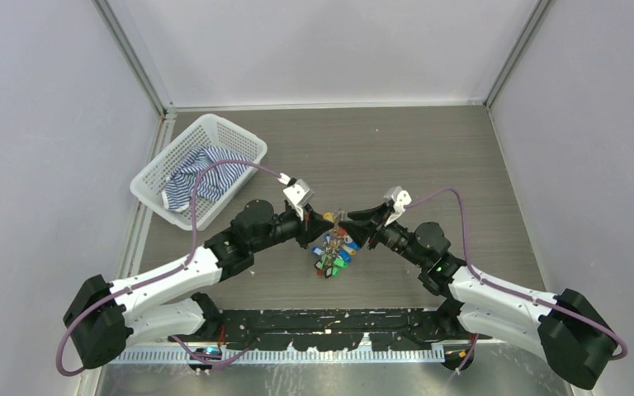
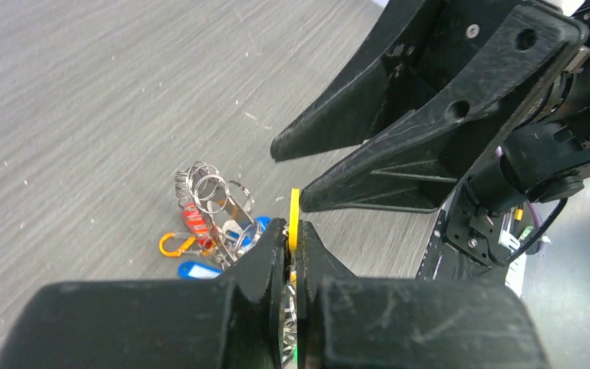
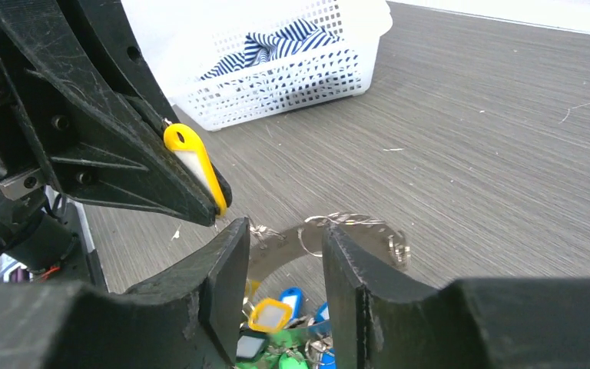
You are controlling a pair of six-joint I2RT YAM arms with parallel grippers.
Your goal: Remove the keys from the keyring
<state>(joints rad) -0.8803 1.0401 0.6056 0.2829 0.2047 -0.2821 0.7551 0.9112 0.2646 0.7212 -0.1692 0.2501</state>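
top: one bunch of keys [image 1: 334,252] is seen at 6 o'clock of two grippers; one basket [image 1: 239,132] with one cloth [image 1: 202,177] at 10 o'clock.
left wrist: one yellow tag [image 2: 294,215] is pinched by the left gripper [image 2: 293,234].
right wrist: the right gripper [image 3: 284,254] is held parted, one keyring [image 3: 353,227] seen beyond it.

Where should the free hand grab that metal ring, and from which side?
The bare arc of the keyring above the keys, from the right, opposite the left hand pinching the yellow tag: it is tag-free and lies between the right hand's open fingers.
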